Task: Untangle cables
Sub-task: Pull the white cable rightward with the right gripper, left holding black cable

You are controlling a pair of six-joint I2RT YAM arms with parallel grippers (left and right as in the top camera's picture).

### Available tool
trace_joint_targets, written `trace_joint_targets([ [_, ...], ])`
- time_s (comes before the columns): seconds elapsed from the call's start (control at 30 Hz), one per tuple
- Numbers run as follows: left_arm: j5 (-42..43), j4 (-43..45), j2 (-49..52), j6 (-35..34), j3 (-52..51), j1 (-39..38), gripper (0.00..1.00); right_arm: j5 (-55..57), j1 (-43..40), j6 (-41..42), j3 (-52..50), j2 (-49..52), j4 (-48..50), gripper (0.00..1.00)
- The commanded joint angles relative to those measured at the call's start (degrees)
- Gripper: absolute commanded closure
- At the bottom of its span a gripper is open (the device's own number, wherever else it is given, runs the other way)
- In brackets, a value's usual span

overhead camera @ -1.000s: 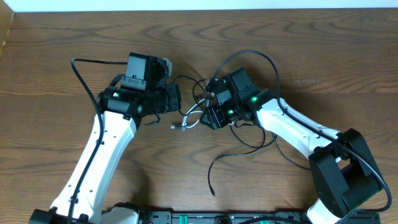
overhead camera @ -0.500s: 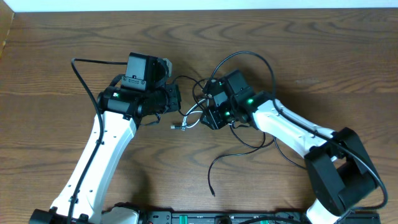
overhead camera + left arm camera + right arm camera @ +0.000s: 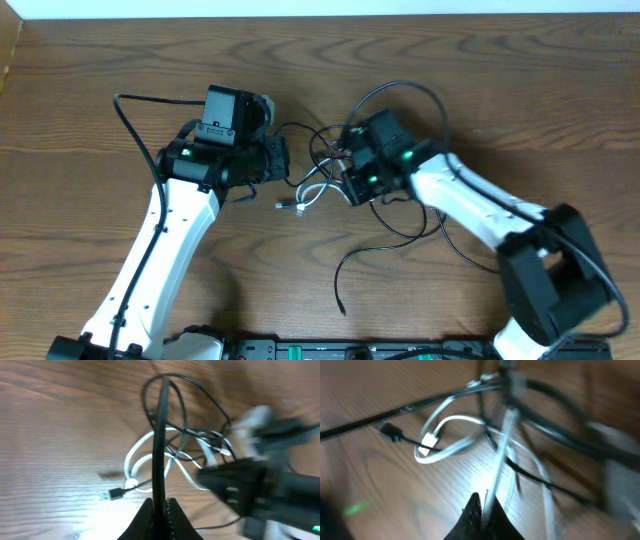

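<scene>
Closing within the last second, the right claw [image 3: 347, 183] has eased back a little toward its own arm, widening the gap to the left claw [image 3: 283, 160], which has not shifted. From its wrist camera, the right claw's jaws are pinched together on a pale strand of the white cable [image 3: 498, 460]. The strand rises straight ahead of the fingertips, and the cable curls into a loop on the wood ahead and to their left.

The left claw is clamped on a black cable [image 3: 161, 435] that runs slack from its tips, curving into the tangle [image 3: 330, 140]. That knot of cables sits between the two claws, just beyond the left claw's tips and close against the right claw. A small plug [image 3: 116, 493] lies flat ahead and to the left of the left claw, just beside the white cable's bend.

From the tangle a wide black loop [image 3: 400, 85] arcs over the far side of the right claw. A loose black end [image 3: 336, 285] trails off on its near side, toward the robot's base.

Bare table [image 3: 520, 80] stretches beyond both claws to the far edge. It also runs well out to the left of the left claw and to the right of the right claw. The tightest space is the narrow gap between the claws.
</scene>
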Motion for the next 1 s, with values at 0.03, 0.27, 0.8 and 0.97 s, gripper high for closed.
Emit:
trace_joint_targets([
  [0.03, -7.2, -0.3, 0.6, 1.1, -0.1, 0.2, 0.92, 6.3, -5.8, -1.1, 7.8, -9.1, -7.5, 0.99],
  [0.27, -8.5, -1.2, 3.8, 1.1, -0.1, 0.2, 0.92, 21.5, -16.7, -1.0, 12.9, -19.3, -15.5, 0.99],
  [0.8, -28.0, -1.6, 6.4, -4.4, -0.1, 4.5, 0.93, 44.5, -41.5, 5.5, 12.9, -23.3, -16.5, 0.99],
  [0.97, -27.7, -0.8, 6.4, -8.4, -0.1, 11.0, 0.93, 44.8, -48.8, 8.1, 12.9, -23.3, -16.8, 0.99],
])
